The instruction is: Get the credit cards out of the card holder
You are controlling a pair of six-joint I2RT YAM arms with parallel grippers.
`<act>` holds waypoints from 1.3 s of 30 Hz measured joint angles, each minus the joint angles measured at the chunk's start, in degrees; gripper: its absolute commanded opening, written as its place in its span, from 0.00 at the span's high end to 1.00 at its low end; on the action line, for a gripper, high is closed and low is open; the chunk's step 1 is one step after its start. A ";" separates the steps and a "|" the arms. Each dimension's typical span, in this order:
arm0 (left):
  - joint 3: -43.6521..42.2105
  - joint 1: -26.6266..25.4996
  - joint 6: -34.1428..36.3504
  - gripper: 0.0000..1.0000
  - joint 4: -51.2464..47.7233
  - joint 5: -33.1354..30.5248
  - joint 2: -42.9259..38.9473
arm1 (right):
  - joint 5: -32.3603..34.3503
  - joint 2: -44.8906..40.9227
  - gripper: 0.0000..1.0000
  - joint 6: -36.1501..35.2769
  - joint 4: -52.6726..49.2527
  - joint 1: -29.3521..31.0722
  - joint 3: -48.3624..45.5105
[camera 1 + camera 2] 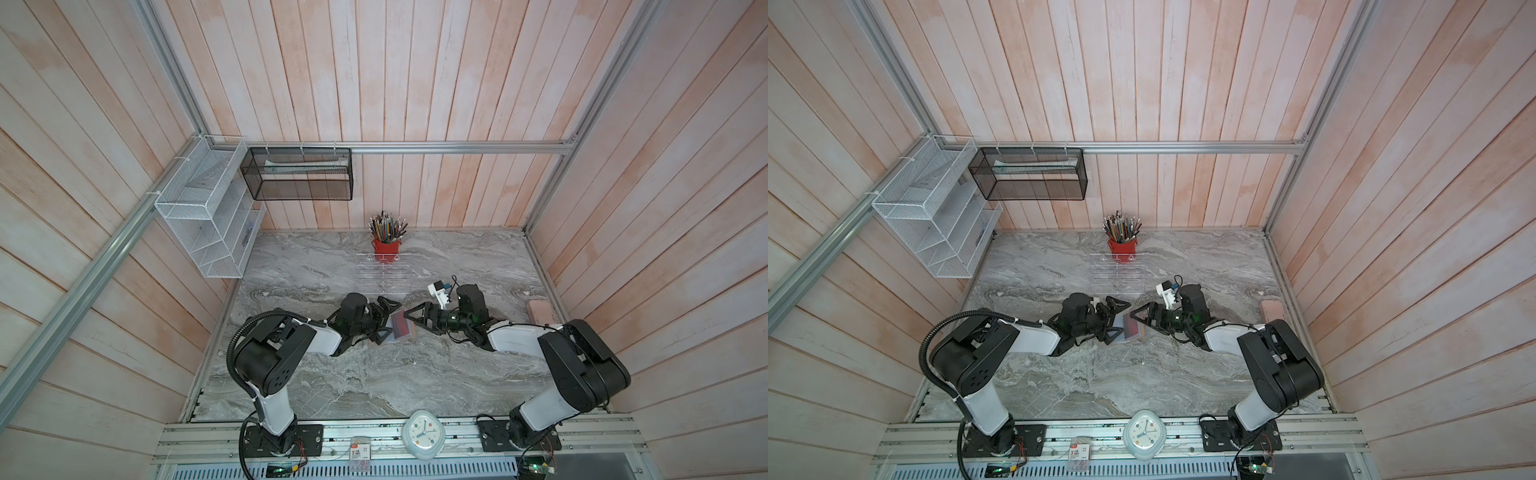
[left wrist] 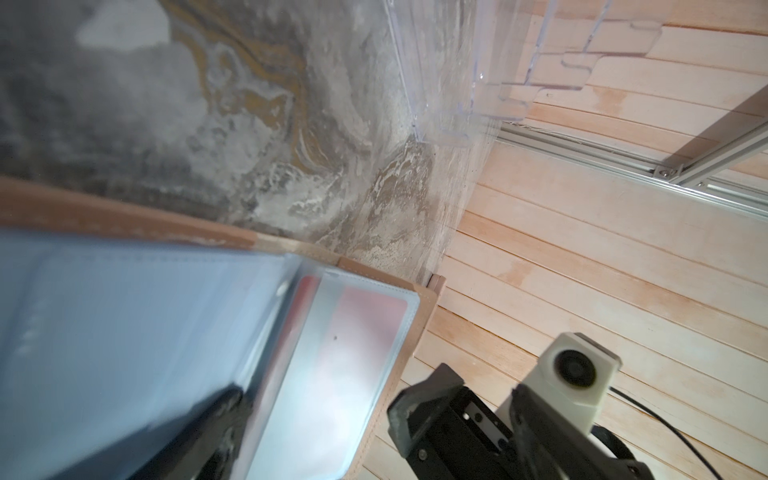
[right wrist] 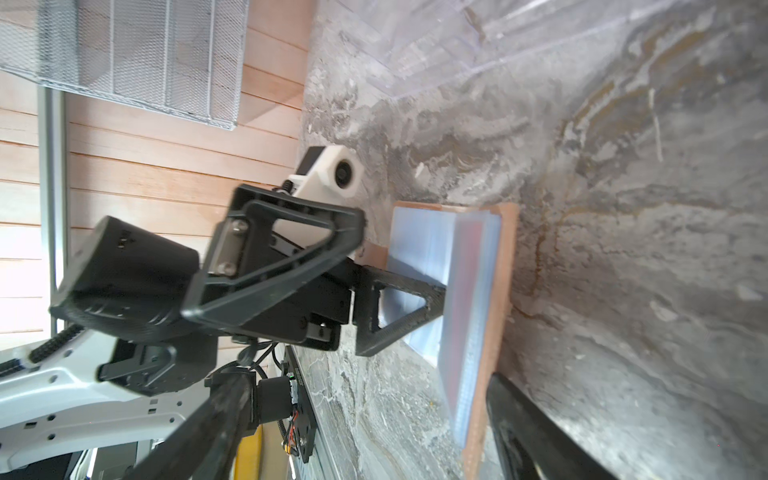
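1. Found the card holder open on the table, a red card sleeved inside.
2. Saw the left gripper spread wide — one finger against the sleeves.
3. Saw the right gripper spread too, opposite.

**Grippers meet over open card holder**

The card holder lies open on the marble table, a red card showing inside. The left gripper, jaws spread wide, straddles its left side. The right gripper reaches over its right side.
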 measured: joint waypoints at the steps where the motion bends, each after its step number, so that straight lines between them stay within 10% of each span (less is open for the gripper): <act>1: -0.04 0.00 0.00 0.00 0.09 0.00 0.00 | 0.02 -0.63 0.09 0.00 -0.02 0.00 0.09; 39: -3.89 1.49 -1.09 0.00 6.32 1.11 -0.02 | 1.92 9.29 0.14 -3.43 -2.58 2.60 2.21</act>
